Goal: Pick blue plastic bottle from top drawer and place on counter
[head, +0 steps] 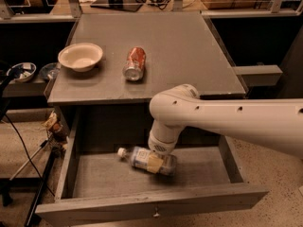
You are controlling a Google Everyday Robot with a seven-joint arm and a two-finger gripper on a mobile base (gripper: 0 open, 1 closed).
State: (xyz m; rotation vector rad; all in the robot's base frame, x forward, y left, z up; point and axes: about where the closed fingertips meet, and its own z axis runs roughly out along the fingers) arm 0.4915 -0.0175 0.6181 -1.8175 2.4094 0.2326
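Observation:
The blue plastic bottle [137, 156] lies on its side on the floor of the open top drawer [94, 208], white cap pointing left. My gripper [154, 161] reaches down from the white arm [227, 119] into the drawer and sits right at the bottle's middle, covering part of its label. The counter [180, 46] is the grey top above the drawer.
A red-orange soda can [135, 63] lies on its side on the counter. A cream bowl [80, 56] stands to its left. The drawer has a small knob [155, 215] on its front panel. A side shelf with dishes [21, 71] and cables are on the left.

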